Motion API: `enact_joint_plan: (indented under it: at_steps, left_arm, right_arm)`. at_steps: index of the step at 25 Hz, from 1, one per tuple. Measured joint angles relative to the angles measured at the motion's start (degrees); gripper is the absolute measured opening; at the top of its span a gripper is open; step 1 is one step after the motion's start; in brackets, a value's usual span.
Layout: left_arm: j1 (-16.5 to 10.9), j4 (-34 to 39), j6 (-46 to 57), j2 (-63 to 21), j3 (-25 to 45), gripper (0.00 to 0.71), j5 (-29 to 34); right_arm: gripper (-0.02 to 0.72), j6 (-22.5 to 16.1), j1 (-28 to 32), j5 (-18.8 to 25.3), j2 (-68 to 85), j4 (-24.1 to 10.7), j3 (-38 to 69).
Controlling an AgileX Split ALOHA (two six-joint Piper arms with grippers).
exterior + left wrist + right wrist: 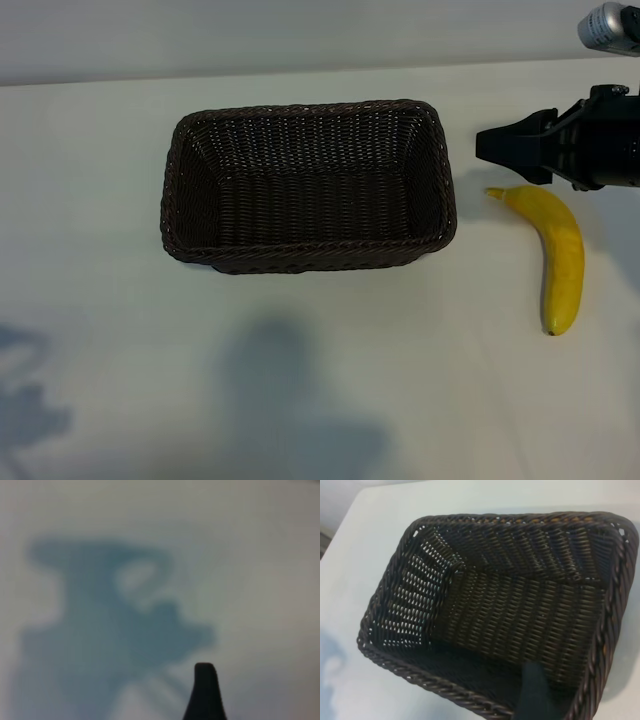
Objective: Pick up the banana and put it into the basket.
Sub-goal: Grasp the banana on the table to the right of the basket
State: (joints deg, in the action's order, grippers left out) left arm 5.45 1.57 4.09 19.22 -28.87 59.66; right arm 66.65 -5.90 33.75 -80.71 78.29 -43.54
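Observation:
The dark brown wicker basket (300,110) stands in the middle of the white table with nothing in it. The yellow banana (562,252) lies on the table to its right, with its stem end toward the basket's right side. My right gripper (500,147) hovers just beyond that stem end, pointing at the basket, open and holding nothing. In the right wrist view one dark finger (536,692) shows over the basket (395,657); the banana is out of that view. In the left wrist view one finger (205,692) hangs over bare table, open with nothing in it.
The white table (90,300) spreads out around the basket. Arm shadows fall on its near side, at the left (30,400) and the middle (290,400). The left arm is outside the exterior view.

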Motion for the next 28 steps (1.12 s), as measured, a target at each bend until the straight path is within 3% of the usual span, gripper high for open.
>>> enact_joint_plan:
  at_steps: [12, 28]
  left_arm:
    - [0.00, 0.00, -0.18, -18.99, 0.00, 0.578, 0.24]
    - [0.00, 0.08, -0.93, -19.63, 0.10, 0.578, 0.24]
  right_arm:
    - [0.513, 0.00, 0.00, 0.06, 0.00, -0.10, 0.00]
    - [0.513, 0.00, 0.00, 1.07, 0.00, -0.21, 0.00]
